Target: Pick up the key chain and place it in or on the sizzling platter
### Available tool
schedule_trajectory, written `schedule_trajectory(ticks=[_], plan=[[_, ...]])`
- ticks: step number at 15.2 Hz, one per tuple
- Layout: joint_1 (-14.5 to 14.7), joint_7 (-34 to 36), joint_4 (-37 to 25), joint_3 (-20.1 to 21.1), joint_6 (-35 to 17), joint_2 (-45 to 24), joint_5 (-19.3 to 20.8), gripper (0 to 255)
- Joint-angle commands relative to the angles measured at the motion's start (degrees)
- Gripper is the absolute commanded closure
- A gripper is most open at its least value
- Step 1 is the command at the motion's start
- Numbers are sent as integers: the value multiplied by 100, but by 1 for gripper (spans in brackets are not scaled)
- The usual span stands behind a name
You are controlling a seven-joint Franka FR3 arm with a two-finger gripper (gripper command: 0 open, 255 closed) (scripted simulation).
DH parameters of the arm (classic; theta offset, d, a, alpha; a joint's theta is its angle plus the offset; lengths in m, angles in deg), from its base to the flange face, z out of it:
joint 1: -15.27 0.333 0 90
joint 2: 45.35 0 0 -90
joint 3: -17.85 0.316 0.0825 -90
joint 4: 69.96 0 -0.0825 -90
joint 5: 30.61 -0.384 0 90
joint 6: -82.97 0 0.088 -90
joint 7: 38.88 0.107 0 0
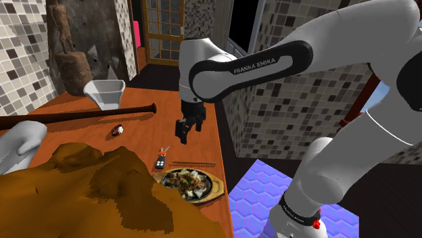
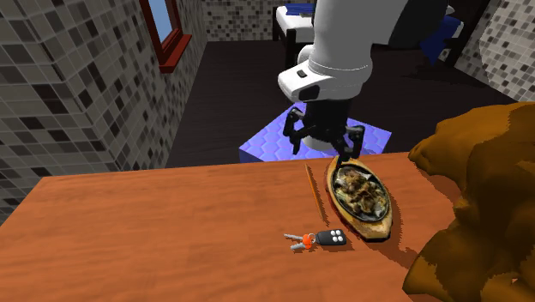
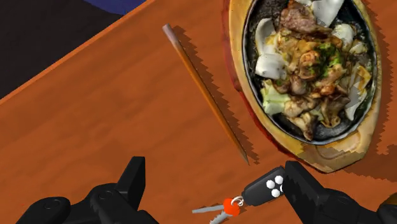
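Home interior, tiled walls [image 2: 60, 103], wooden table [image 2: 171, 223]

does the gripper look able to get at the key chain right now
Likely yes: the open gripper hangs over the table, and the key chain lies uncovered below it, beside the sizzling platter.

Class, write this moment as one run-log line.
phase: pre-grasp | gripper: open, empty, above table | key chain: on table beside sizzling platter | placed: no
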Motion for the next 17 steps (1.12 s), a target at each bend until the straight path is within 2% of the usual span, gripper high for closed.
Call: schedule_trajectory(ticks=[1,9,17], plan=[[31,166,-104,135,-306,-366,25,0],[194,961,-937,553,-1206,-2008,510,0],[223,1101,-728,538,-1767,-2387,704,0]])
